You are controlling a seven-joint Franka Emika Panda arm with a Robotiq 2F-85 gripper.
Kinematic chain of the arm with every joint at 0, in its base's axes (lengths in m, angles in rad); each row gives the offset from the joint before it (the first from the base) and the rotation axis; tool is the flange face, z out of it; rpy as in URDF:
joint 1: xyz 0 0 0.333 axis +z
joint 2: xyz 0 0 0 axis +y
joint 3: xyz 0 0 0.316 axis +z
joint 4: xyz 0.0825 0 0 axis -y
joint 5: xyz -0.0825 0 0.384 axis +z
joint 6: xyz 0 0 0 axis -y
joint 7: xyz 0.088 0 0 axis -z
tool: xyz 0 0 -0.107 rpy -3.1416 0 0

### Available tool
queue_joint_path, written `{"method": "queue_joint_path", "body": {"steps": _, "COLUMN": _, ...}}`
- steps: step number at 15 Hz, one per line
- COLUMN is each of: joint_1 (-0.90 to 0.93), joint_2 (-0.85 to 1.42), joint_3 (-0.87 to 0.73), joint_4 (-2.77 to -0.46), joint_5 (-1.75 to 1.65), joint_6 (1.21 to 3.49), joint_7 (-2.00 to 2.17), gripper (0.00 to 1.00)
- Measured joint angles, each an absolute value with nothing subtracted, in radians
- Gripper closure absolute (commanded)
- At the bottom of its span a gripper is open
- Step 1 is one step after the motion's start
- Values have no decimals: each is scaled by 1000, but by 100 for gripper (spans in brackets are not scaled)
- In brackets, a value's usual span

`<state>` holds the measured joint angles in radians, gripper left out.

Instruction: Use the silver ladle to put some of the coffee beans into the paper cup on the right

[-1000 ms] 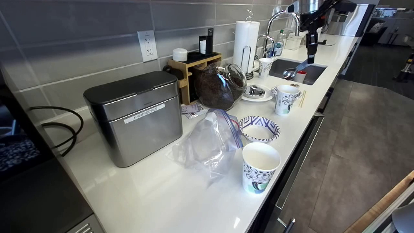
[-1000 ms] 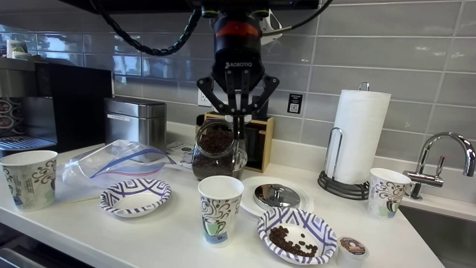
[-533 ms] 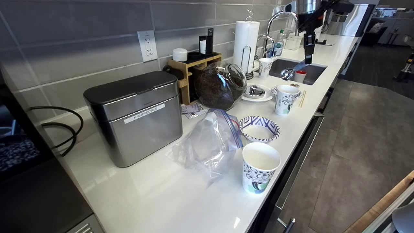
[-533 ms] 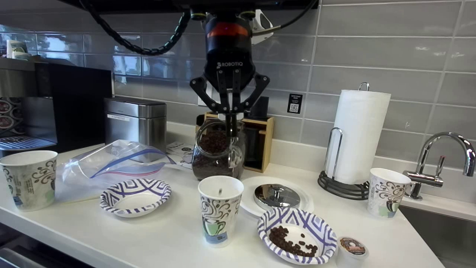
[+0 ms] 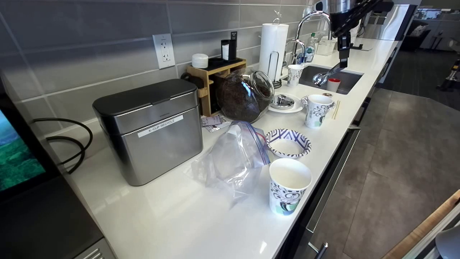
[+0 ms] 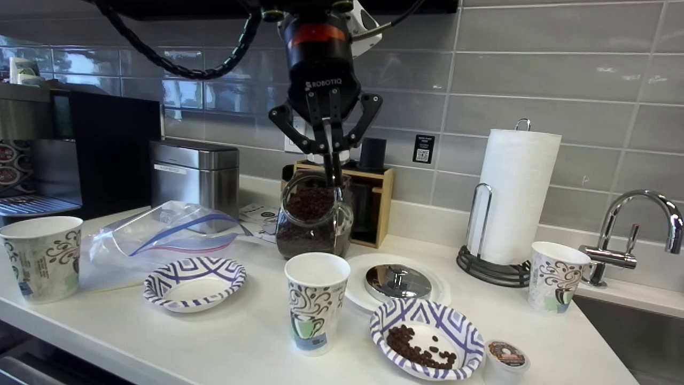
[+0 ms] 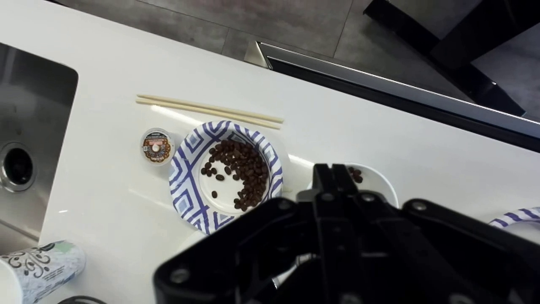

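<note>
The silver ladle [image 5: 323,77] hangs slantwise in the air, its scoop lower than its handle; whether something is in the scoop, I cannot tell. The gripper [image 7: 331,169] has its fingers clamped on this handle. In both exterior views the ladle shows higher than the rim of the paper cup [image 6: 316,310], which stands upright on the counter [image 6: 251,342], and in the wrist view the fingertips cover a part of this cup. The coffee beans [image 7: 252,171] lie mostly at one side of a patterned bowl [image 7: 185,198], just beside the cup; a few are seen also inside the cup. Near the bowl there are a coffee pod [image 7: 157,146] and two chopsticks [image 7: 211,110]. In an exterior view, behind the cup, a metal lid [image 6: 398,284] rests on a white plate [image 6: 441,282], and farther back is a glass jar [image 6: 304,238] with more beans inside. On the other side of the cup are a second bowl [image 6: 195,291], a plastic bag [image 6: 125,251] and another cup [image 6: 45,262].
</note>
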<state>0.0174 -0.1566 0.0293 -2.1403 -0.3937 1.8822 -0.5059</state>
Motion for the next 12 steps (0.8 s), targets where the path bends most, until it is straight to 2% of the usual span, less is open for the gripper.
{"method": "queue_joint_path", "body": {"steps": 12, "joint_1": 31, "joint_2": -179, "joint_3": 33, "joint_4": -2160, "joint_5": -430, "joint_6": 1881, "joint_7": -494, "gripper": 99}}
